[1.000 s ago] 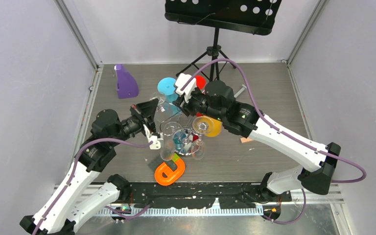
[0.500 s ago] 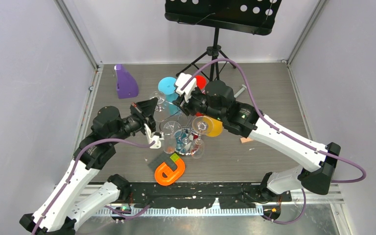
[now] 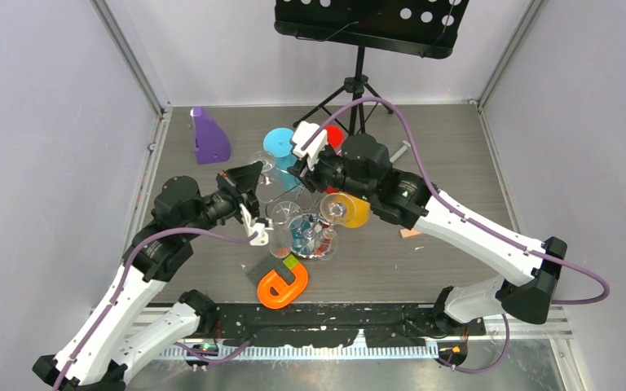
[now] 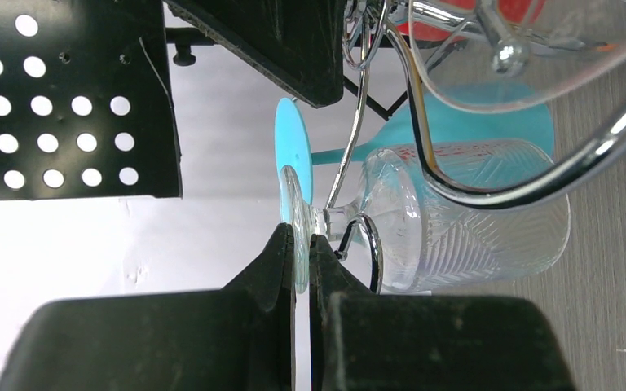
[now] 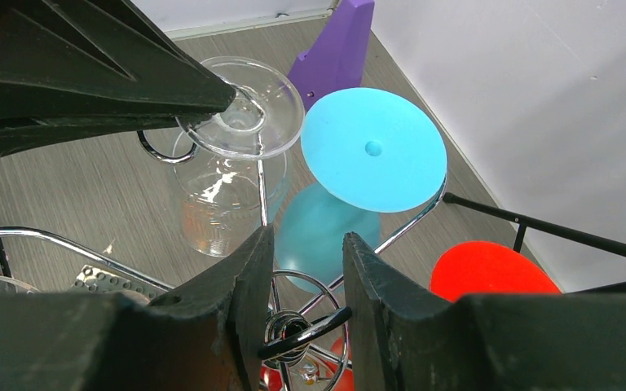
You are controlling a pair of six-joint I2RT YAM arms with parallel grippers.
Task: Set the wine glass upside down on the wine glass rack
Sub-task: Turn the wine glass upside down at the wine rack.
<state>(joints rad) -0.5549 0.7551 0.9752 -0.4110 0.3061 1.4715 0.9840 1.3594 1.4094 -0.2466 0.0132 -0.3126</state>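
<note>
Hanging step, probably: the left gripper (image 4: 301, 244) jaws pinch the clear wine glass (image 4: 456, 220) by its foot, bowl-down at the wine glass rack's (image 4: 538, 183) ten o'clock, stem seemingly hooked. The right gripper (image 5: 303, 244) jaws, part-spread, straddle the rack's top. Next: release gently.

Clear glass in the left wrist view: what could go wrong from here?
1. The left fingers pinch the clear glass only by the thin edge of its foot; it might slip or twist out.
2. The blue glass hangs close beside it; pulling away could knock them together.
3. The right fingers straddle the rack at its hub; a nudge there could shake every hung glass.
</note>
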